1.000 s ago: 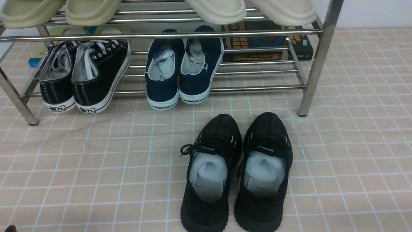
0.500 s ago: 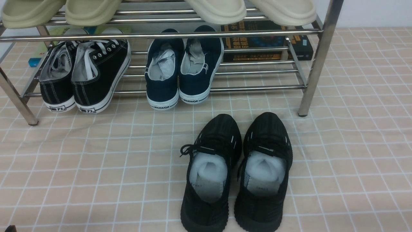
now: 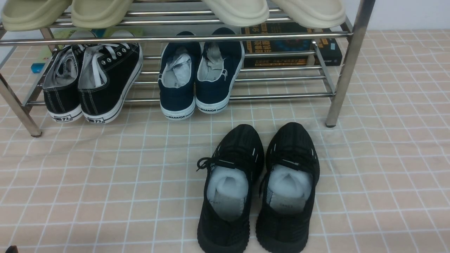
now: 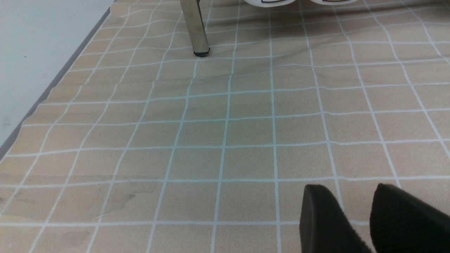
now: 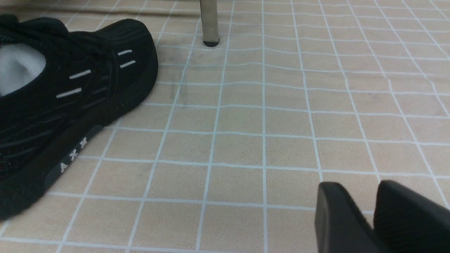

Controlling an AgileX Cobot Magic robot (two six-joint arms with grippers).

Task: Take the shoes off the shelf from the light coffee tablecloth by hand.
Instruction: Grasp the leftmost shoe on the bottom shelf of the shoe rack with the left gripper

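Note:
The shoes (image 3: pixel 93 80), black canvas with white laces and soles, stand heels toward me at the left end of the shelf's (image 3: pixel 175 38) lower tier. The chrome shelf stands on the light coffee tablecloth (image 3: pixel 105 175). My left gripper (image 4: pixel 348 189) hovers open over bare cloth, short of a shelf leg (image 4: pixel 195 28). My right gripper (image 5: pixel 358 186) is open by a narrow gap, nothing between its fingers, over cloth beside a black knit sneaker (image 5: pixel 63 105). Neither arm shows clearly in the front view.
Navy slip-ons (image 3: pixel 198 73) sit mid-shelf on the lower tier. A black knit pair (image 3: pixel 256 186) stands on the cloth in front. Pale slippers (image 3: pixel 239 10) fill the top tier. A dark box (image 3: pixel 288 45) lies behind. The cloth's edge (image 4: pixel 52 88) runs along the left.

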